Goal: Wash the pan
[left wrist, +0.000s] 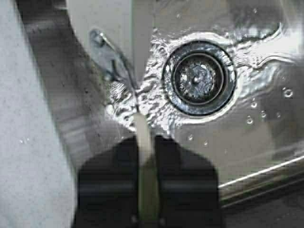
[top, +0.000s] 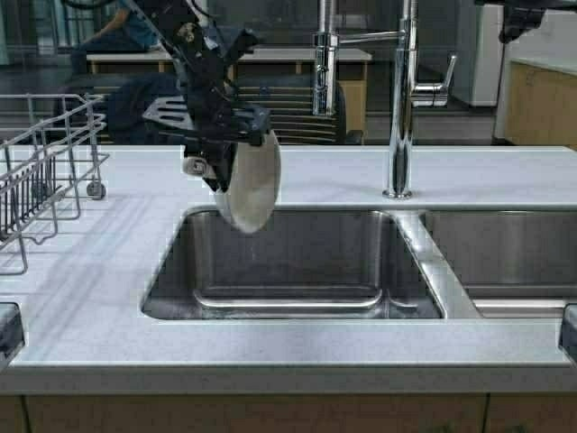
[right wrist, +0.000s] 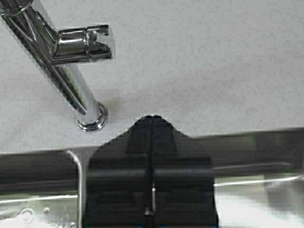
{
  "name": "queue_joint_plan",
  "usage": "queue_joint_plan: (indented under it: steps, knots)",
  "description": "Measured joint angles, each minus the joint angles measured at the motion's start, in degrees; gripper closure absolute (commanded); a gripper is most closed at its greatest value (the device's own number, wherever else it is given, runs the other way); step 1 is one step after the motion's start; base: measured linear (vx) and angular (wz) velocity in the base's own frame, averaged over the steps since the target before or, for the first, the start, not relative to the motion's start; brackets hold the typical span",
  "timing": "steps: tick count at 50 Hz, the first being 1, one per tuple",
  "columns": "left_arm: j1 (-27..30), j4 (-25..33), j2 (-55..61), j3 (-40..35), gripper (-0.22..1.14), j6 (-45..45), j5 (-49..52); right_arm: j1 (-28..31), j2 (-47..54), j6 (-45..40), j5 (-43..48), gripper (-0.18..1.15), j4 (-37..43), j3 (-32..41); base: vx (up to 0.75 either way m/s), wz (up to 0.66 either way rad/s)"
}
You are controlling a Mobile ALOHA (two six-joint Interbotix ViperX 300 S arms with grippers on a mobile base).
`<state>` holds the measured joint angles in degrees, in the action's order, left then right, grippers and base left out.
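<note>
The pan (top: 250, 185) is held on edge above the left rear corner of the sink basin (top: 297, 262), its off-white round body hanging down over the basin's back wall. It is carried by the left gripper (top: 216, 149), whose fingers are clamped on the pan's handle (left wrist: 145, 166); in the left wrist view the handle is seen pinched between the two dark fingers (left wrist: 102, 183), with the metal bracket (left wrist: 109, 59) joining it to the pan body farther out. Wet, rippled steel and the round drain strainer (left wrist: 199, 78) are seen below the pan in that view.

The right gripper (right wrist: 151, 121) is raised at the upper right, over the back edge of the right basin, with its fingers pressed together on nothing.

The surface is a pale speckled countertop (top: 99, 298) into which a double stainless sink is set; a second basin (top: 505, 257) is seen to the right of the divider. A tall chrome faucet (top: 401, 99) with a side lever stands behind the divider, and a pull-down spray head (top: 325, 63) hangs to its left, near the pan. A wire dish rack (top: 41, 171) is placed on the counter at the left. Behind the counter, a dark chair (top: 288, 108), a bench and a seated person (top: 117, 32) are visible in the room.
</note>
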<state>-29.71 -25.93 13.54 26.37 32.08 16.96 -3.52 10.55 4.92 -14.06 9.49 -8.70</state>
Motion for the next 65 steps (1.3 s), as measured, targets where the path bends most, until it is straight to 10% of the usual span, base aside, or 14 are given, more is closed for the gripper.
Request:
queue_joint_plan:
  steps: [28, 65]
  knots:
    - [12.7, -17.1, -24.8, 1.0, 0.89, -3.2, 7.8, 0.0, 0.4, 0.0, 0.0, 0.91, 0.0, 0.0, 0.0, 0.0]
    - [31.7, -18.8, -40.3, 21.5, 0.89, -4.5, 9.5, -0.1, 1.9, -0.1, 1.0, 0.91, 0.0, 0.4, 0.0, 0.0]
